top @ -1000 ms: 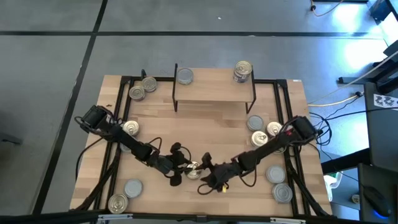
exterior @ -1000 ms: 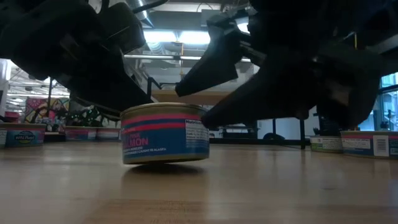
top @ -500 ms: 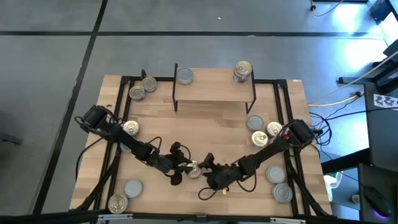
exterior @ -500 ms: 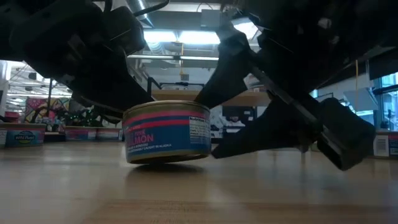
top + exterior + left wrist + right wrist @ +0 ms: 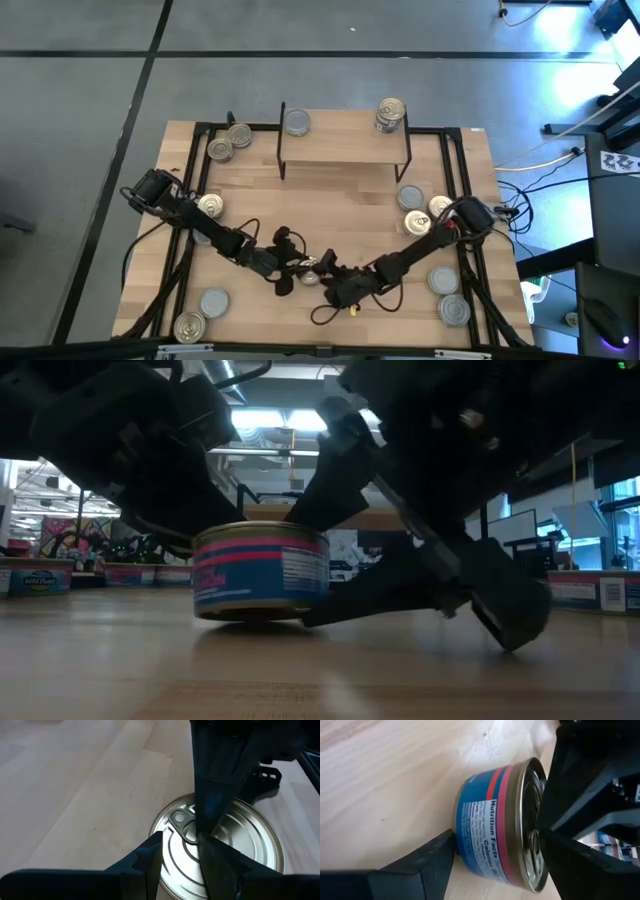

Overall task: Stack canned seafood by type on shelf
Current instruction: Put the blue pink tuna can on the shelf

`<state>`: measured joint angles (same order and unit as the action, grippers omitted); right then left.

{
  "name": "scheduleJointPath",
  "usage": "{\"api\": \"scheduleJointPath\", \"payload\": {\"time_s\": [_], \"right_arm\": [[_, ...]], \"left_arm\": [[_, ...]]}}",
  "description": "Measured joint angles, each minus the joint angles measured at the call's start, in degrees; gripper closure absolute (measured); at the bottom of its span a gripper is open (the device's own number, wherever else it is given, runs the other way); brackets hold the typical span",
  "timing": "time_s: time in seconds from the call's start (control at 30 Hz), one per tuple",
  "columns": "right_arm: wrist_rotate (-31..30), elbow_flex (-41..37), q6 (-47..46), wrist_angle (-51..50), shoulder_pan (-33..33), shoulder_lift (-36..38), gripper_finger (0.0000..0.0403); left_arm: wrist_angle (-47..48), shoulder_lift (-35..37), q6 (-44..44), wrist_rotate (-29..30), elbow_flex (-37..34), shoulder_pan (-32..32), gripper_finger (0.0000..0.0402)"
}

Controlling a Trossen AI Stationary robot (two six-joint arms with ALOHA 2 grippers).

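Right gripper (image 5: 326, 272) down at table front centre, jaws spread wide and set one above the other: upper finger (image 5: 335, 455) angled over the lid, lower finger (image 5: 385, 595) laid along the wood against the foot of the salmon can (image 5: 262, 572). Can bracketed rather than clearly clamped; hard contact on both sides not confirmable from the right wrist view. Left gripper (image 5: 292, 270) in from the opposite side, fingers (image 5: 150, 857) parted only narrowly, holding the can by the near edge of the silver lid, tips close to the pull ring (image 5: 182, 822). Can held slightly tilted, just off the table (image 5: 350, 200), short axis near vertical, lid up, blue label with pink band; squarely inside the right jaws, its near edge held in the left tips. Both arms equally close, yet right arm judged better placed for the lift. Key relation, as a judgement: a top-and-bottom bite needs a way under the can for the lower finger, and the can's slight tilt gives it one. Shelf (image 5: 345, 140) well apart toward the far edge, one silver-topped can (image 5: 297, 123) at its left end, a small stack (image 5: 391, 115) at its right. Other cans loose at both table sides.
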<state>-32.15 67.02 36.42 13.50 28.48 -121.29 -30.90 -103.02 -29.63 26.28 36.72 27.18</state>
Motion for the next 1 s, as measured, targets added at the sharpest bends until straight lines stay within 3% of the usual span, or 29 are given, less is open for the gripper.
{"api": "scheduleJointPath", "payload": {"time_s": [0.27,0.5,0.77,1.0], "right_arm": [[-0.84,1.35,0.05,-0.67,-0.6,-0.38,0.0127],[-2.09,1.36,-3.29,-0.33,-0.62,-0.46,0.0199],[-3.44,1.36,-4.22,0.02,-0.25,-0.49,0.0202],[-3.42,1.36,-5.71,-3.78,0.84,1.91,0.0214]], "left_arm": [[0.23,0.0,-0.28,0.28,-0.03,0.04,0.0279],[0.28,0.04,0.57,0.86,-0.03,0.13,0.0279],[-0.03,0.1,-0.05,0.59,-0.03,0.13,0.0279],[1.66,4.11,5.93,-1.02,-0.02,0.12,0.0279]]}}
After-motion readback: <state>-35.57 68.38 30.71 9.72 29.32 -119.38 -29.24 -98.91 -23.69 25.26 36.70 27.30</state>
